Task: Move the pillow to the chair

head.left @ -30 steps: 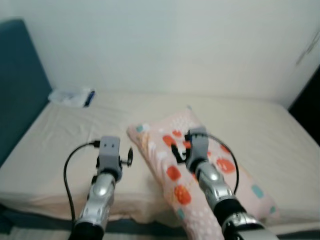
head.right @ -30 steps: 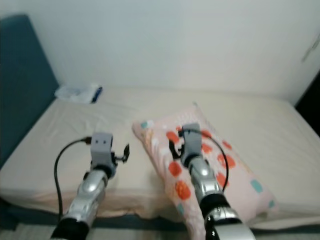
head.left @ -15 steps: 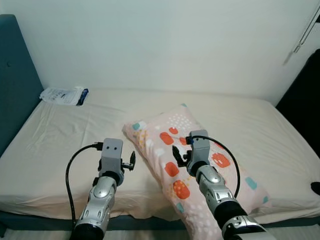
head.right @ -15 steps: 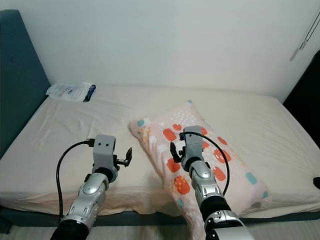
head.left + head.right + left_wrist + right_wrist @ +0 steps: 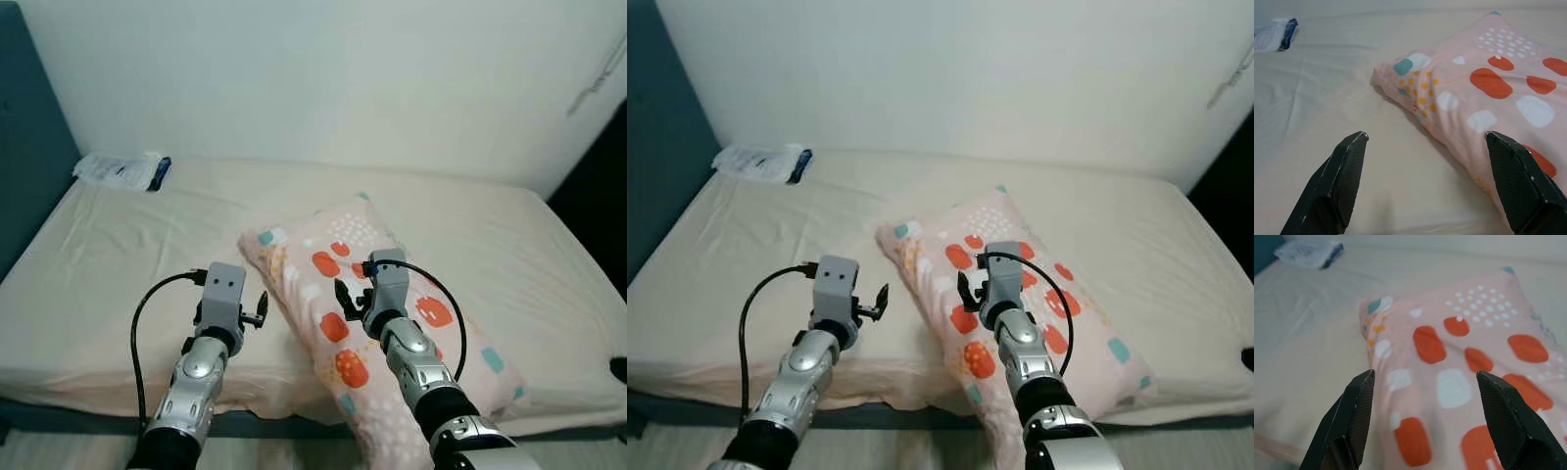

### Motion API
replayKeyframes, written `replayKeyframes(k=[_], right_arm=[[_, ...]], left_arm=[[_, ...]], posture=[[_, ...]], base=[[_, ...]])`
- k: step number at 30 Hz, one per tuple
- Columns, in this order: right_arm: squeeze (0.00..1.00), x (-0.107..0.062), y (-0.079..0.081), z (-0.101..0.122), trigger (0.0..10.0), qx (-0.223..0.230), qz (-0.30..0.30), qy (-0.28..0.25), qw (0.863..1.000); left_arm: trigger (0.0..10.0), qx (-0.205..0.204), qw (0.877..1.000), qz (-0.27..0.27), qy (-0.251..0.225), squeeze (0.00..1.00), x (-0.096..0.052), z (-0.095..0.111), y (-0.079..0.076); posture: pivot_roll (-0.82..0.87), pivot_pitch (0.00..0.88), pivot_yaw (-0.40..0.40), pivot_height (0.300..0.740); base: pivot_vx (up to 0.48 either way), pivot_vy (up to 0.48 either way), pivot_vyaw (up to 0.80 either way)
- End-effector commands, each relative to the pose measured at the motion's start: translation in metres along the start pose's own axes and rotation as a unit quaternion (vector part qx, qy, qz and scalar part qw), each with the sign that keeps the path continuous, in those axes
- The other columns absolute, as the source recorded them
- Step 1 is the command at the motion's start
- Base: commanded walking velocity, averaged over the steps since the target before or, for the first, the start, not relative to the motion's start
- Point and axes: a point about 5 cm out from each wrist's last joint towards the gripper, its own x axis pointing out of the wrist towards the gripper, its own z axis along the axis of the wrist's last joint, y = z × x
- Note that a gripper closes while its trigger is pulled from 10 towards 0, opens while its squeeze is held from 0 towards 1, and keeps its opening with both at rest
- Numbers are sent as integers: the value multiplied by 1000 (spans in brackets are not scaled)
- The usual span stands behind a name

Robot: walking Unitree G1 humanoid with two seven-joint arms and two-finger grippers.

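Observation:
A pink pillow (image 5: 338, 238) with red, white and teal blotches lies slantwise on the bed (image 5: 108, 264), one end hanging over the near edge. My left gripper (image 5: 1426, 134) is open, held well above the sheet just left of the pillow (image 5: 1498, 83), apart from it. My right gripper (image 5: 1425, 373) is open above the pillow's (image 5: 1449, 347) middle with nothing between its fingers. Both silver arms reach forward, the left arm (image 5: 199, 367) over the mattress edge and the right arm (image 5: 411, 357) over the pillow.
A dark teal headboard (image 5: 24, 166) stands at the bed's left end. A white and blue packet (image 5: 118, 168) lies at the far left corner of the mattress. A pale wall runs behind the bed, and something dark (image 5: 600, 176) stands at the right.
The camera has shifted and the picture has sharpened. Both arms keep their places with fingers open, and the pillow lies as before.

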Motion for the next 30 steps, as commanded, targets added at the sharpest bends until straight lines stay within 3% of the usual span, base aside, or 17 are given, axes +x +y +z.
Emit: replayKeyframes(k=[1, 5, 9, 19, 27, 30], right_arm=[[0, -3, -6, -3, 10000, 1, -9, 4, 1000], [0, -2, -6, -2, 10000, 0, -10, 3, 1000], [0, -2, -6, -2, 10000, 1, -10, 2, 1000], [0, -2, -5, -2, 10000, 0, -10, 1, 1000], [0, -2, -4, -1, 10000, 1, -9, -3, 1000], [0, -2, -2, 5, 10000, -1, 0, -29, 1000]], left_arm=[[10000, 4, 1000, -13, 11, 0, 0, -3, -7], [10000, 6, 1000, -15, 13, 0, 1, -3, -7], [10000, -26, 999, -24, 20, 0, 0, -5, -9], [10000, -6, 999, -31, 21, 0, 1, -4, -10], [10000, -8, 999, -16, 26, 0, 1, -5, -6], [10000, -6, 1000, -12, 19, 0, 1, -4, -5]], posture=[[-14, 0, -70, 740], [-15, 0, -69, 740], [-14, 0, -67, 740], [-14, 0, -63, 740], [-10, 0, -64, 740], [-7, 0, -62, 740]], base=[[0, -480, 0], [0, -480, 0], [0, -165, 0], [0, 461, 0], [0, 0, 0], [0, 0, 0]])
